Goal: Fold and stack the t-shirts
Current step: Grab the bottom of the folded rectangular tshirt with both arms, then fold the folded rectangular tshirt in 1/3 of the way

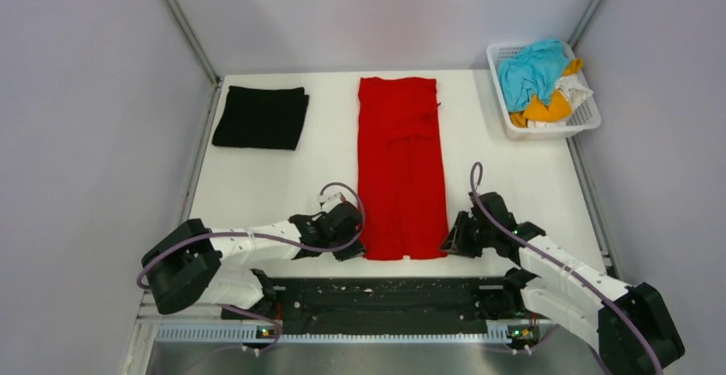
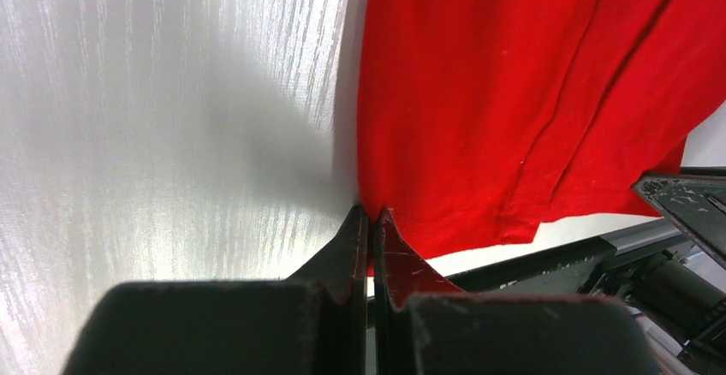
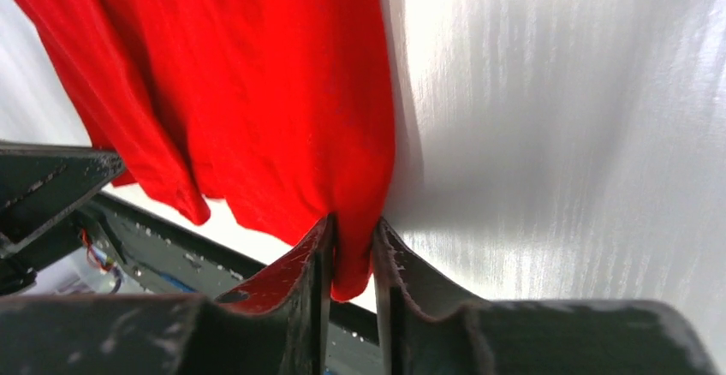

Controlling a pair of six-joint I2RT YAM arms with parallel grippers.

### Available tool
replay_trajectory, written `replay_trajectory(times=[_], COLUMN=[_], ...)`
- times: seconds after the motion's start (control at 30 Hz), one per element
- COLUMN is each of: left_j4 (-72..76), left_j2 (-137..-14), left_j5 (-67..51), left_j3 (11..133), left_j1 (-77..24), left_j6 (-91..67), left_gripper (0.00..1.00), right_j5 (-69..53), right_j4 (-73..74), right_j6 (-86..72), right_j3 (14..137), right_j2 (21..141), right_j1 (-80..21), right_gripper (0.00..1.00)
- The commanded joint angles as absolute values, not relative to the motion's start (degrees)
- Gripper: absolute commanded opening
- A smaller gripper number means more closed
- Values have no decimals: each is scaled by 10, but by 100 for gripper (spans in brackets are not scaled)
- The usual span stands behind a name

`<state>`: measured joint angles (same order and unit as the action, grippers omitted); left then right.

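Shirt [image 1: 401, 169]: near left corner clamped by left fingers [image 2: 347, 251], right fingers [image 3: 310, 264] still closing on the near right one; halving fold apparently starting. Next: lift evenly, hem to collar.

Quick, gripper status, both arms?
Left gripper: closed, pinching the near left corner of the red t-shirt.
Right gripper: slightly open, still closing on its near right corner.

Shirt [image 1: 402, 169]: matt red cloth, softly creased. Surface [image 1: 514, 187]: white, finely streaked, with a slight sheen. Basket [image 1: 548, 130]: white perforated plastic.
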<state>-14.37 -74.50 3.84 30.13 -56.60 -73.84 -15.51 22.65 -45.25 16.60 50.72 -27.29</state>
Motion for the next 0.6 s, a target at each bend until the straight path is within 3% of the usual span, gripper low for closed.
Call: replay_trajectory(times=[0.0,0.1,0.37,0.57], left_j4=[-191,-195,-246,-257], left_j2=[-752,-738,-672,-671], left_j5=[50,36,11,12], left_j3=[291,279,271,331], left_j1=[-565,-574,-638,-635], left_j6=[-743,-765,-810,-763], left_gripper=[0,0,0,0], right_j5=[-151,-183,-236,-253], right_j4=[237,262,473,461], right_j6=[-451,-461,-506,-528], right_j3=[125,100,107,152], right_j2=[511,480,270,241], right_j1=[-279,-282,-289,-288], right_gripper=[18,0,0,0])
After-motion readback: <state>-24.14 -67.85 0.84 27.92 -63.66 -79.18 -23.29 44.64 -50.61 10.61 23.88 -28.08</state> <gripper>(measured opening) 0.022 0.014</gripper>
